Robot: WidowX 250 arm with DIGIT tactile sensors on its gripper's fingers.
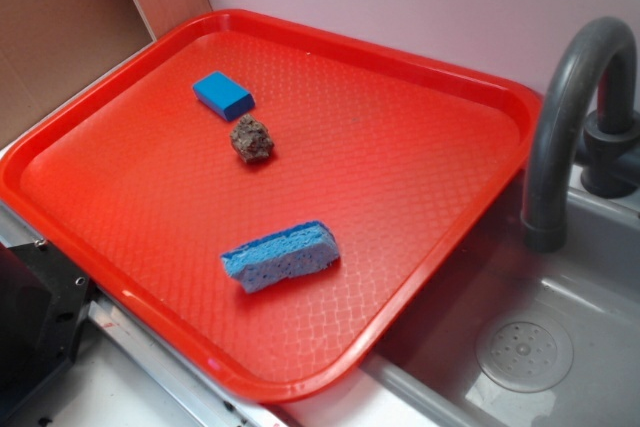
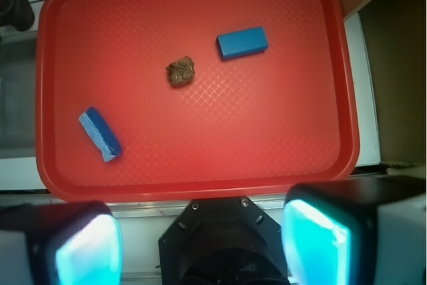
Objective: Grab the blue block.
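Three objects lie apart on a red tray (image 1: 470,207): the blue block (image 1: 223,95) near its far corner, a brown rock (image 1: 252,138) just beside the block, and a blue sponge (image 1: 280,255) nearer the front edge. Gripper (image 2: 200,245) held above the tray's near edge, fingers (image 2: 83,245) spread wide, grasping nothing.

your exterior view looks down at a slant from one side, fairly near, taking in the red tray (image 1: 480,97), the grey faucet (image 1: 570,107) and the sink (image 1: 560,347) beside it. your wrist view looks straight down from high above the tray (image 2: 200,188), with the tool (image 2: 200,241) fingers at its bottom edge. both views share the whole tray and what lies on it.
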